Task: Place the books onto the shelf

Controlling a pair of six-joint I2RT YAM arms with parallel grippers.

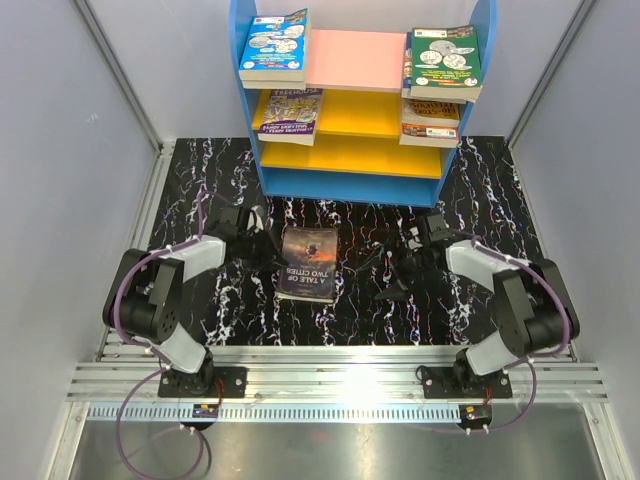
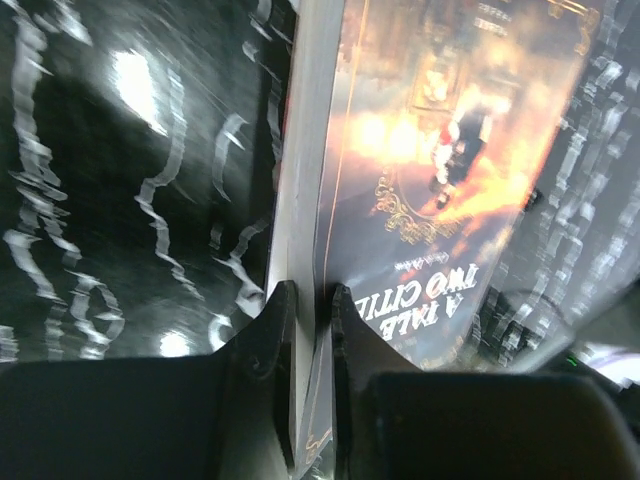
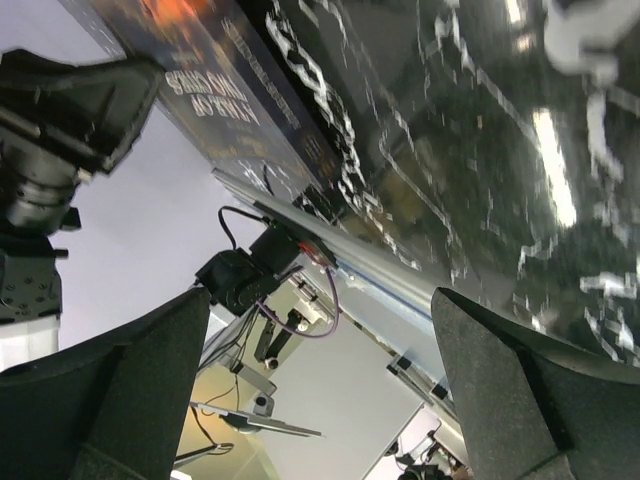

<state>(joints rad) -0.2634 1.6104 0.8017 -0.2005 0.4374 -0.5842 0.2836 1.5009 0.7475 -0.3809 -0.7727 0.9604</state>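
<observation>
left claw (image 2: 311,292): clamped on the left edge of the brown book (image 1: 308,262), one finger either side
brown book: on the dark marbled surface (image 1: 480,190), centre of the top view, just below the shelf (image 1: 345,187)
right claw (image 3: 320,300): jaws wide open, nothing in them, sits right of the brown book and not touching it
other books: on the shelf, blue one (image 1: 274,45) upper left and green one (image 1: 445,60) upper right on the pink board, more on the yellow board under each

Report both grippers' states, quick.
Left gripper: closed on the edge of the A Tale of Two Cities book.
Right gripper: open, holding nothing.
</observation>
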